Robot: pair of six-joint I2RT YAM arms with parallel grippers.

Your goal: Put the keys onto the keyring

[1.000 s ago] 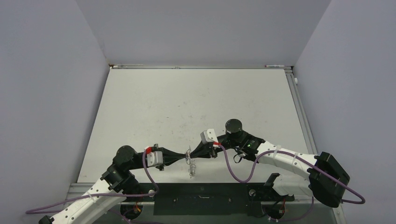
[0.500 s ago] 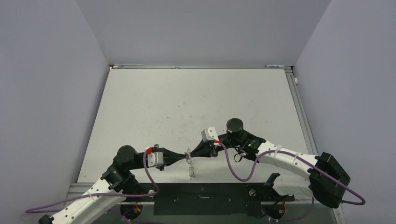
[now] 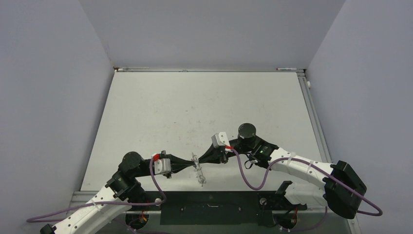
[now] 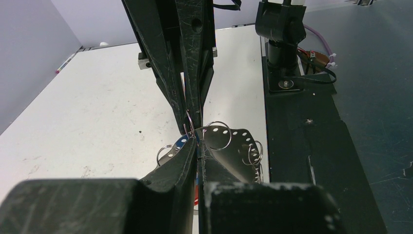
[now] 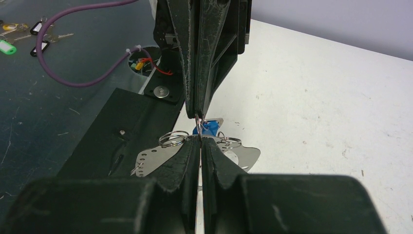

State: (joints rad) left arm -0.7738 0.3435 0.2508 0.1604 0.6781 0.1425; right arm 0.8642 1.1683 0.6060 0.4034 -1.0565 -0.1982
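My two pincers meet tip to tip above the near edge of the surface (image 3: 195, 107), almost over the black base plate (image 3: 214, 207). The left pincer (image 3: 189, 164) reaches in from the left and the right pincer (image 3: 200, 159) from the right, and the keyring (image 3: 200, 176) is caught between them, off the surface.

Both are clenched. In my left wrist view my fingers (image 4: 178, 163) are pressed flat together, and the right pincer's tips come down from above onto the same spot, with a thin bit of the keyring's wire nipped between them. In my right wrist view it is mirrored: my fingers (image 5: 187, 158) are closed, and the left pincer's tips above them pinch the wire too.

The keyring spreads to both sides of the pinch as flat silvery plates (image 5: 151, 158) with rows of punched holes, and small wire loops (image 5: 172, 139) stand up from them. From above, the rest of it dangles below the tips toward the base plate.

The blue key (image 5: 207, 128) sits just under the left pincer's tips, in among the loops. I cannot tell whether it is threaded on or only touching. A purple cable (image 3: 251, 180) loops off my right wrist.
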